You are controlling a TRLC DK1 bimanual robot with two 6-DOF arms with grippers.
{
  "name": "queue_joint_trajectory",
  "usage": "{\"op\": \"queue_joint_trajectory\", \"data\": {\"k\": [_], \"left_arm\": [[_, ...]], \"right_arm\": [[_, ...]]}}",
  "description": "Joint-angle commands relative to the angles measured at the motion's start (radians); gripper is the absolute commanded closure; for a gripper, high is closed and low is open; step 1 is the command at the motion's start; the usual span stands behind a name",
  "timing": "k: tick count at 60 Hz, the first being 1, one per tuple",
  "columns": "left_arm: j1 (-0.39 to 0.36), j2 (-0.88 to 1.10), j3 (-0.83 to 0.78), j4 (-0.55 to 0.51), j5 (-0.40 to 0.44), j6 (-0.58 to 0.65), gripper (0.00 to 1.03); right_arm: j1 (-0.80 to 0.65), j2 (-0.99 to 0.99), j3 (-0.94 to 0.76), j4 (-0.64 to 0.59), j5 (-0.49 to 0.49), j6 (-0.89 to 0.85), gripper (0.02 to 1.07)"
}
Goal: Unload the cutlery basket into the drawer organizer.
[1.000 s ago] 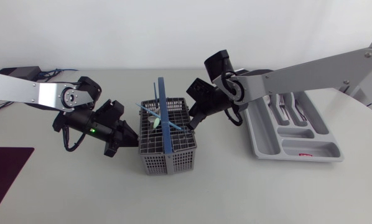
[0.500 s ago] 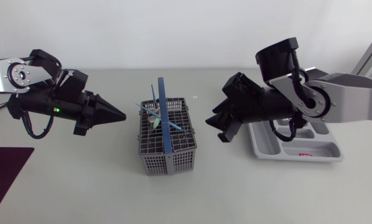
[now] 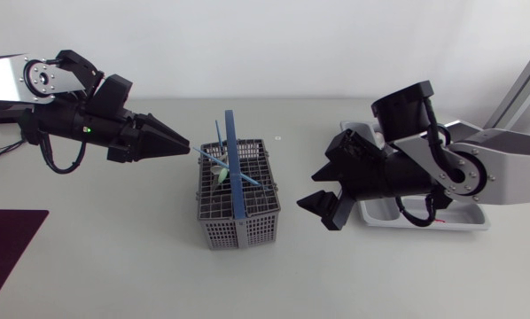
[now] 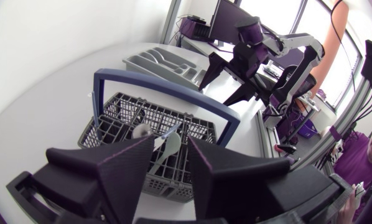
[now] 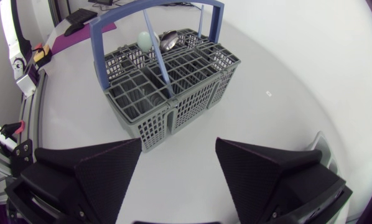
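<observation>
From above, your left gripper (image 3: 183,145) hangs over the table (image 3: 114,257) just beside the basket (image 3: 238,232), pointing at its rear left corner. Its fingers lie so close here that they look like one cone. Your right gripper (image 3: 322,190) is on the other side of the basket, near it but not touching. Its fingers are spread wide and hold nothing. The basket stands upright between the two arms with its blue handle (image 3: 234,168) up. A pale spoon (image 3: 219,175) and a thin blue piece stand in its rear part. The organizer (image 3: 447,215) lies behind your right arm and is mostly hidden.

In the left wrist view, the left gripper (image 4: 170,149) shows a narrow gap between its fingers, so it is released and holds nothing. Through the gap you see the basket (image 4: 111,121) just ahead, with the handle (image 4: 167,90) arching over it and the spoon (image 4: 171,142) leaning in the near compartment. Past the basket are the right gripper (image 4: 216,92) and the organizer (image 4: 161,62).

In the right wrist view, the right gripper (image 5: 176,152) is parted wide with only bare table between its fingers. The basket (image 5: 186,106) sits ahead of it, apart. The spoon (image 5: 145,40) and a metal one stand at the far end under the handle (image 5: 152,9).
</observation>
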Motion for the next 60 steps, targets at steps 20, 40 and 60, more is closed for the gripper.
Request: {"op": "queue_joint_trajectory", "data": {"k": [20,40,60], "left_arm": [[-0.051,0.040,0.058,-0.022,0.009,-0.063,0.38],[-0.074,0.044,0.015,0.027,-0.054,-0.073,0.50],[-0.097,0.048,-0.008,0.097,-0.095,-0.116,0.67]], "right_arm": [[-0.001,-0.071,-0.031,-0.042,-0.010,-0.005,0.20],[0.004,-0.087,-0.047,-0.044,-0.012,0.001,0.20],[0.002,-0.098,-0.067,-0.037,-0.015,0.001,0.20]]}}
